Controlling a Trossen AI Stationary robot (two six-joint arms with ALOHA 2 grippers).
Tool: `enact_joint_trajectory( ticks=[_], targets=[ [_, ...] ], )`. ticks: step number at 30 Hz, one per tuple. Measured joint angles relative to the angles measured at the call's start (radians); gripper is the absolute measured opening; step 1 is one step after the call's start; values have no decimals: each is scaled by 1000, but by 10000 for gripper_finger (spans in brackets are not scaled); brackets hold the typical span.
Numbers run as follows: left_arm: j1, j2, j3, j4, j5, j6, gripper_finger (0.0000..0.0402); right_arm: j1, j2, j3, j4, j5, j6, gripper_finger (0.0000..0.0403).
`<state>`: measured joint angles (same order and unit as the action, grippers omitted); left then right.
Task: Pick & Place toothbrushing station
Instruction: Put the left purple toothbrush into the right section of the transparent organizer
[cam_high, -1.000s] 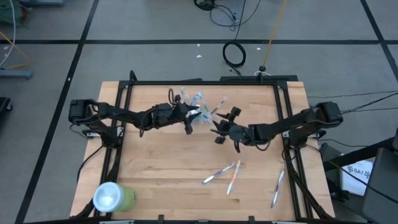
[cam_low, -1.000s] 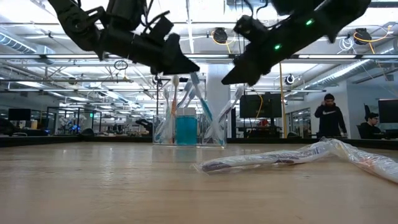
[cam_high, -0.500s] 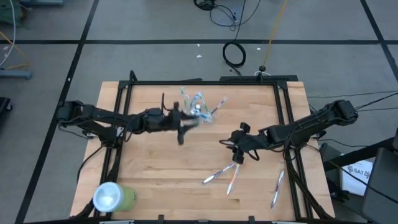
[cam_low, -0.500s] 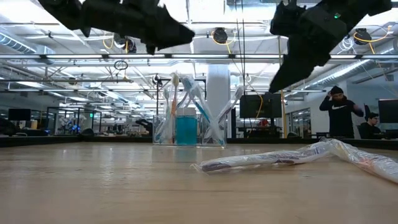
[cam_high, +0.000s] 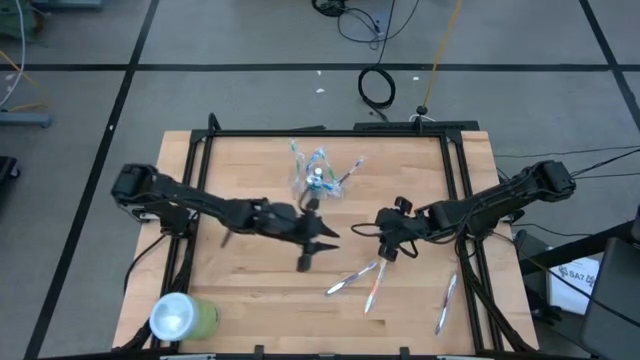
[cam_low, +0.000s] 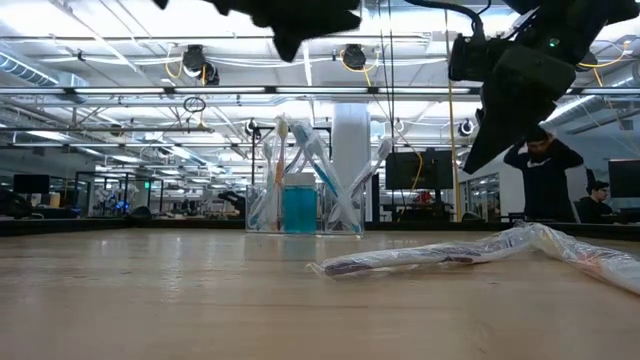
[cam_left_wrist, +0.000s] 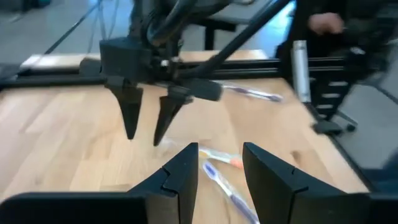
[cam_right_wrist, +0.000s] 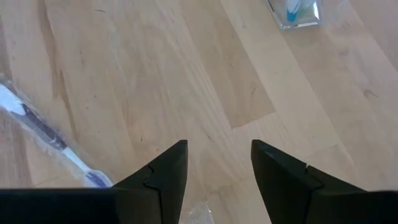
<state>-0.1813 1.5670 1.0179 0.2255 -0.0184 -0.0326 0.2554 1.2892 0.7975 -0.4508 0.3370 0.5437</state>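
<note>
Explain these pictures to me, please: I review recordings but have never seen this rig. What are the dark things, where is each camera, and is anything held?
The dark things are two robot arms at a wooden table. One camera looks straight down, one sits at table-top height, and one rides on each wrist. The left gripper hangs over the table's middle; the right gripper hovers above loose toothbrushes. Both are open and hold nothing. Near the far edge stands the toothbrushing station, a clear cup with brushes standing in it. Two wrapped toothbrushes lie near the front, a third toothbrush lies by the right edge, and a light-green container lies at the front left corner. People show in the room behind.
</note>
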Motion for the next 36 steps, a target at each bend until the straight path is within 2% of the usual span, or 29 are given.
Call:
enact_joint_trajectory(
  ticks=[4,11,17,21,27,32,36],
  targets=[
    [-7,128,103,-15,-47,-71,131,0,0,0,-2,0,-3,169],
    [-19,347,226,-22,-12,-135,131,0,0,0,-12,0,-9,169],
    [-45,484,298,-19,-3,-177,131,0,0,0,-18,0,-7,169],
    [-57,537,323,-3,-17,-239,131,0,0,0,-16,5,-9,169],
    [-62,578,338,-14,-37,-356,131,0,0,-21,45,91,-6,169],
    [-84,593,336,-16,-76,-369,131,0,1,-77,144,77,-6,169],
    [-96,598,337,-22,-128,-349,131,0,1,-108,159,77,-6,169]
  ],
)
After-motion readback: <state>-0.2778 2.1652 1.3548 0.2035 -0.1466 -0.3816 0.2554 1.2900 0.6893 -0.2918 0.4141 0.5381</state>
